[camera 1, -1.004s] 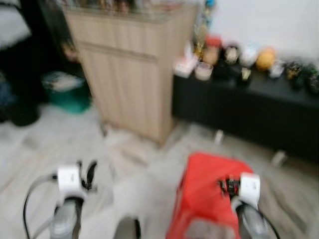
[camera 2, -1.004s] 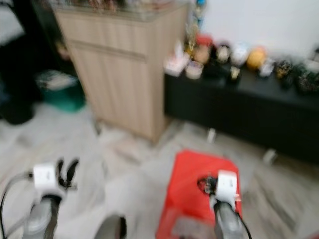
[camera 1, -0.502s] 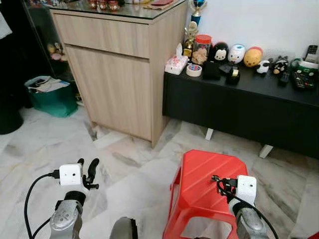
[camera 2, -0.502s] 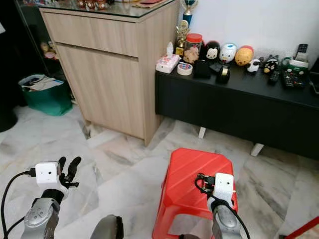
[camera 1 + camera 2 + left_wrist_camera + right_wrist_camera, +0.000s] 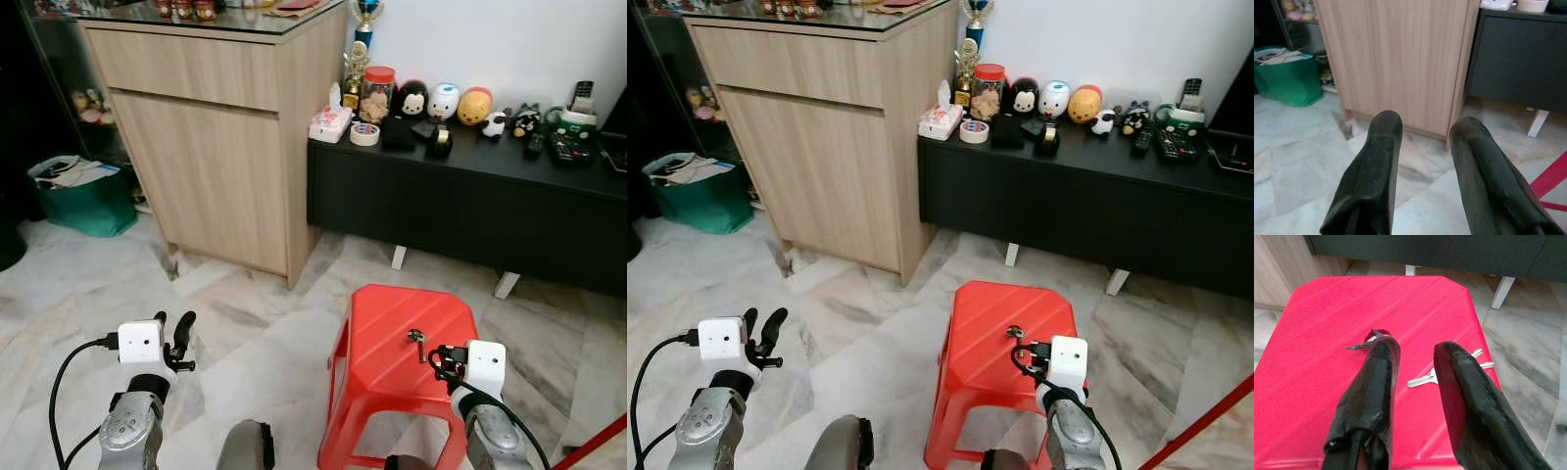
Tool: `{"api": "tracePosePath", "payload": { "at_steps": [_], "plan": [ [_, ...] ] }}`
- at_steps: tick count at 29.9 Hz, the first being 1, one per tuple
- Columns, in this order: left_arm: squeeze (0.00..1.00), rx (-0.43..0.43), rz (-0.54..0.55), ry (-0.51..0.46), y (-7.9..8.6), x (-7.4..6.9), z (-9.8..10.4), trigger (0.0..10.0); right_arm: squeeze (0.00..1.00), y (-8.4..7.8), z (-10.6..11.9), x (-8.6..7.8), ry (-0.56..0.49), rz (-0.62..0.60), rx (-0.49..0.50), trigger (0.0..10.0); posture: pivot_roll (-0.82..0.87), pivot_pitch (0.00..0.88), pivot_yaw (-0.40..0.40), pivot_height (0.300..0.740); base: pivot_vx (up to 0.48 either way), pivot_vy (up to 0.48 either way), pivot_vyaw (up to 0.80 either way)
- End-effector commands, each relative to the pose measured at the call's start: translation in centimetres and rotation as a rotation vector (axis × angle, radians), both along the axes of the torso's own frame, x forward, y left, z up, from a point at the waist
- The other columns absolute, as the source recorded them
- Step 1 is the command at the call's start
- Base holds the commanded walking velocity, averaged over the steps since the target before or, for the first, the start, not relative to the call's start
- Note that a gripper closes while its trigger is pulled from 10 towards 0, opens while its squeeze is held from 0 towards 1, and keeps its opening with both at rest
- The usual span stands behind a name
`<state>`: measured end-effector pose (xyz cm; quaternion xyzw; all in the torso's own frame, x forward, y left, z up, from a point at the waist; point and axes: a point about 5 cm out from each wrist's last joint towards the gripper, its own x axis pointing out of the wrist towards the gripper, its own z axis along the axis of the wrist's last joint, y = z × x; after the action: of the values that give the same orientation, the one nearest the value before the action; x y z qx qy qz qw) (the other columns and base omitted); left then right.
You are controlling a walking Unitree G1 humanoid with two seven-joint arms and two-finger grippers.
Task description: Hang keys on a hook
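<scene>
colours in the room

the stool [image 5: 402, 348] is bright red. the keys [image 5: 1432, 376] on it are silver. the cabinet [image 5: 211, 147] is light brown wood with fine stripes. the low bench [image 5: 460, 201] is black. the floor [image 5: 88, 284] is grey and white marble. the bin [image 5: 73, 196] is green.

The right gripper's fingers [image 5: 1381, 382] cover part of the keys [image 5: 1422, 378] on the red stool [image 5: 1327, 333], hiding how they join. The stool's near legs [image 5: 338, 446] are cut off. Small items on the cabinet top [image 5: 186, 10] are cropped.
</scene>
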<state>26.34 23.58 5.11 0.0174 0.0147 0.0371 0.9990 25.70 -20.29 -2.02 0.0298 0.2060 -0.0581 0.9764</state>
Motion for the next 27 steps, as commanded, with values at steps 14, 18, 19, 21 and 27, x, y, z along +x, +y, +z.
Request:
{"api": "tracePosePath", "payload": {
  "at_steps": [14,18,19,21,27],
  "plan": [
    [0.00,-0.009,0.015,-0.012,0.08,0.10,0.40,10.0,0.00,0.16,-0.09,0.11,0.017,0.018,0.005,10.0,0.04,0.000,-0.027,0.566,0.000,0.000,0.00],
    [0.00,-0.008,0.015,-0.012,0.10,0.08,0.40,10.0,0.00,0.29,-0.13,0.10,0.019,0.025,0.005,10.0,0.04,0.000,-0.026,0.566,0.000,0.000,0.00],
    [0.00,-0.008,0.016,-0.012,0.13,0.09,0.42,10.0,0.00,0.35,-0.09,0.15,0.017,0.033,0.003,10.0,0.04,0.000,-0.025,0.566,0.000,0.000,0.00],
    [0.00,-0.009,0.018,-0.013,0.17,0.15,0.48,10.0,0.00,0.59,0.05,0.22,-0.001,0.061,0.005,10.0,0.04,0.000,-0.026,0.566,0.000,0.000,0.28],
    [0.00,-0.007,0.014,-0.009,0.09,0.31,0.48,10.0,0.00,0.49,-0.04,0.17,0.005,0.040,0.030,10.0,0.04,0.000,-0.024,0.566,0.000,0.000,0.48]
  ]
}}
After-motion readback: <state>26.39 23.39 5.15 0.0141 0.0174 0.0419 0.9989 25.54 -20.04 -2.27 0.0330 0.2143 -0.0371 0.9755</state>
